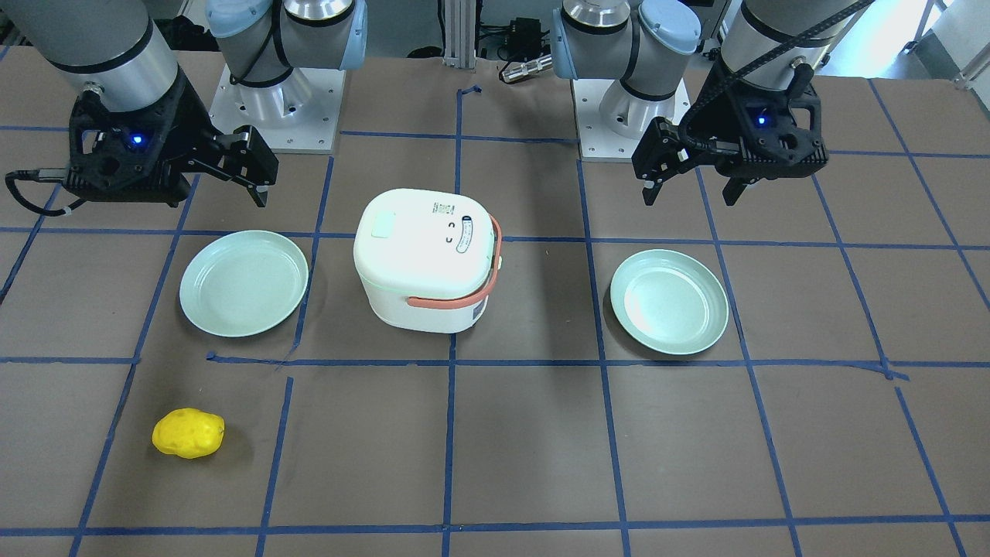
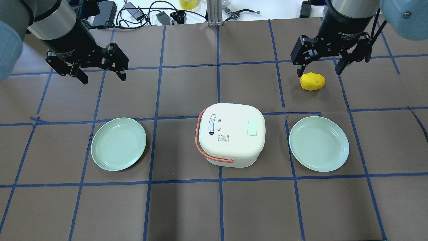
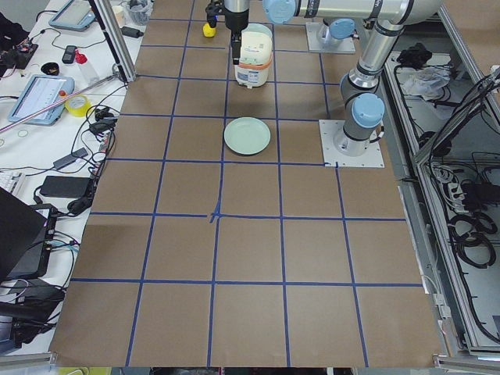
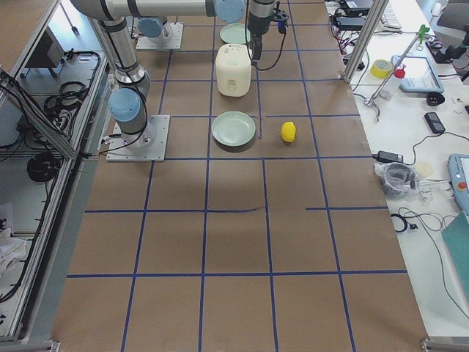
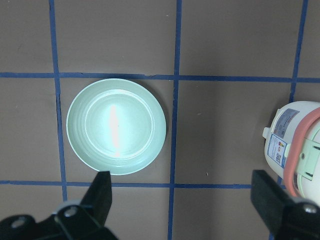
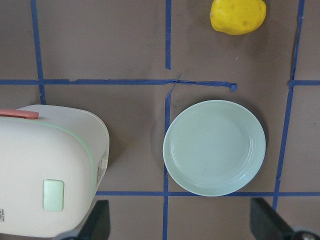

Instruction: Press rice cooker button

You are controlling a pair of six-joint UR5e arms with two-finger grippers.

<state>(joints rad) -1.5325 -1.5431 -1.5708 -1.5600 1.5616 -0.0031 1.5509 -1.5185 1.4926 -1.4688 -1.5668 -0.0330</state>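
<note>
1. Your rice cooker (image 2: 230, 137) stands upright with its lid shut. It is the reference for every position below.

2. On the lid, a pale green button (image 2: 252, 128) sits toward the cooker's right side. The salmon handle band (image 2: 200, 147) wraps the cooker's left side. Nothing touches either one.

3. 2 pale green plates lie flat beside the cooker, the left plate (image 2: 118, 144) to its left and the right plate (image 2: 319, 144) to its right. Each is apart from the cooker.

4. The left gripper (image 2: 103, 78) hangs high over the left plate with its fingers spread wide and holding nothing. The right gripper (image 2: 318, 70) hangs high to the cooker's right, fingers equally wide and empty.

5. A yellow lumpy object (image 2: 312, 81) lies right of the cooker and beyond the right plate, well apart from the cooker.

6. Finding: the press has not begun, and the step in hand is the approach. The button is on the right gripper's side, so that arm looks the better choice. It needs to travel in over the lid, line 1 fingertip up with the green square and descend straight. An off-centre push could slide the cooker.
</note>
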